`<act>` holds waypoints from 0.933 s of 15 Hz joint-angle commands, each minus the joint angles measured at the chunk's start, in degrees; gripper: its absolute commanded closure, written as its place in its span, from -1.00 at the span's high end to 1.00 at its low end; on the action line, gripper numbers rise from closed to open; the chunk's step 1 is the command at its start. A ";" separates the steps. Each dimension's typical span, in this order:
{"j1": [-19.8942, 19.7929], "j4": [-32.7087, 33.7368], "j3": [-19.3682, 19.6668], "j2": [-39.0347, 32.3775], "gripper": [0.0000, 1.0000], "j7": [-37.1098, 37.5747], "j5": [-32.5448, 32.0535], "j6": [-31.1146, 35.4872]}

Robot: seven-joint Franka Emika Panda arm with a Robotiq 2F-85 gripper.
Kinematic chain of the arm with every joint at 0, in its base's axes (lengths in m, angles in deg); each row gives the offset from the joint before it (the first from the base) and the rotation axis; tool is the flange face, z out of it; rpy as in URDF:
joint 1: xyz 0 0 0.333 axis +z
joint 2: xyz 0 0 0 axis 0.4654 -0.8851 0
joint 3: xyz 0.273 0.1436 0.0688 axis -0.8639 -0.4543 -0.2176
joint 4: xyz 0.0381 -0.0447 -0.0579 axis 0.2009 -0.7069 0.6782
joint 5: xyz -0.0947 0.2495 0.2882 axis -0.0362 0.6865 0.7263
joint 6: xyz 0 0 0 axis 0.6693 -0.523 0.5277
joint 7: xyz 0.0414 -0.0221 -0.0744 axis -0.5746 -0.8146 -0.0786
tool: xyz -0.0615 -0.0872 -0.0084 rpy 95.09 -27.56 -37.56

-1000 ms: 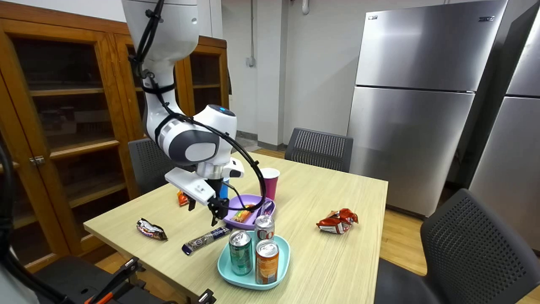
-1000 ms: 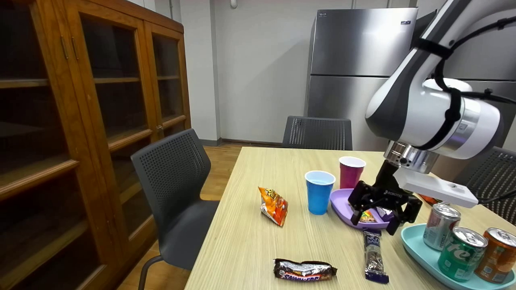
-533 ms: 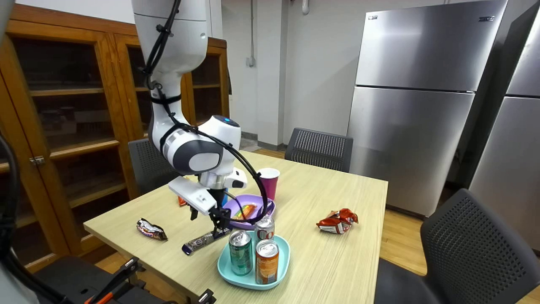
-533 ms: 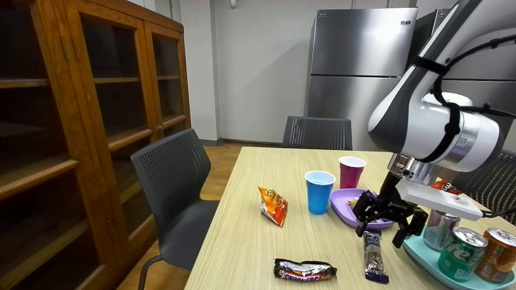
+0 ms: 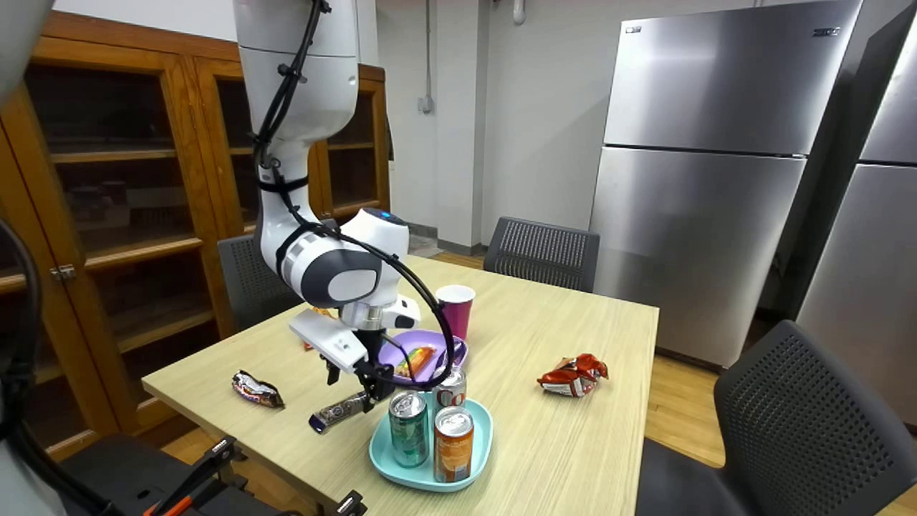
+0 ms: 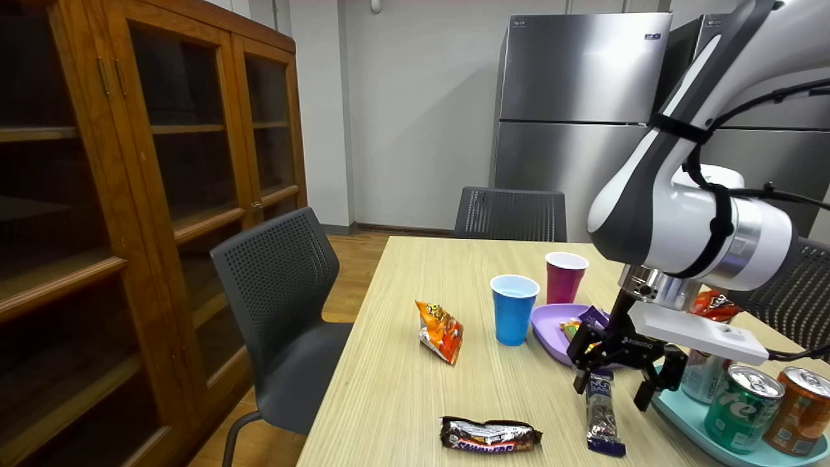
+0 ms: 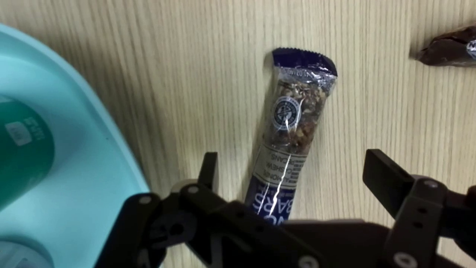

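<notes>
At left side, tall wooden cabinet with glass doors. At far right, large steel fridge and, beside it, second fridge, only partly in view. In the middle, light wooden table. Around it, at left, far and right sides, dark grey chairs. Hanging over the table, white robot arm. At its end, black gripper, pointing down, low above the table. On the near part of the table, teal tray; somewhat farther and to the left, purple plate. To the left of the plate, blue cup, and at its far side, magenta cup, both upright. Standing close together in the tray: green can, orange can and silver can. At the right part of the table, red snack bag; at the left part, orange snack bag. Below the gripper, lying flat on the table, nut bar, to the left of the tray and on the near side of the plate. At near left, chocolate bar in dark wrapper. Inside the plate, small wrapped snacks. Smallest, fingers: standing far apart, one on each side of the nut bar, holding nothing. Cannot tell whether touching the bar.
</notes>
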 commanded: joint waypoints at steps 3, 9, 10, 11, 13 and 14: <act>6.26 1.24 5.33 -0.04 1.00 7.51 -5.28 -0.27; 8.46 2.88 6.09 -0.81 1.00 10.16 -6.50 -0.49; 8.75 3.10 6.25 -1.04 1.00 10.42 -6.55 -0.39; 8.87 3.26 6.34 -1.17 1.00 10.54 -6.58 -0.38; 9.12 3.52 6.61 -1.52 1.00 10.76 -6.67 -0.29; 9.28 3.72 6.84 -1.78 1.00 10.90 -6.74 -0.24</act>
